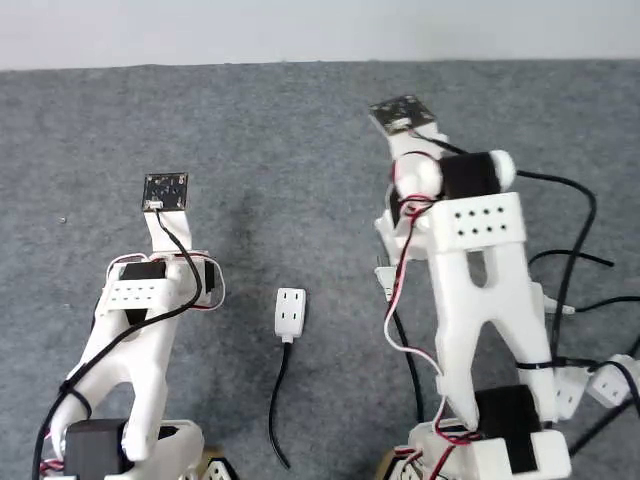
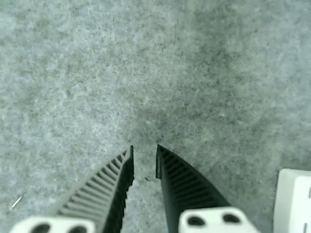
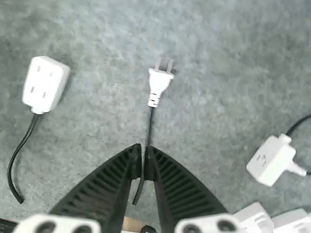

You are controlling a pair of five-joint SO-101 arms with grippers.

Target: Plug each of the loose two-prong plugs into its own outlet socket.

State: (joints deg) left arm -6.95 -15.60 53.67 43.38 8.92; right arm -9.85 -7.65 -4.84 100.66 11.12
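Right wrist view: your right gripper (image 3: 142,158) has its fingers slightly apart above the thin black cord (image 3: 148,121) of a white two-prong plug (image 3: 159,81). The plug lies flat on the grey carpet (image 3: 233,58) just beyond the fingertips, prongs pointing away from the gripper. A white outlet socket block (image 3: 43,83) with its own black lead lies well apart on one side, and a second white block (image 3: 272,158) with slots in its face on the other. Left wrist view: your left gripper (image 2: 144,154) hovers over carpet, fingers slightly apart with carpet showing between them. High view: the socket block lies between the left arm (image 1: 140,330) and the right arm (image 1: 480,290).
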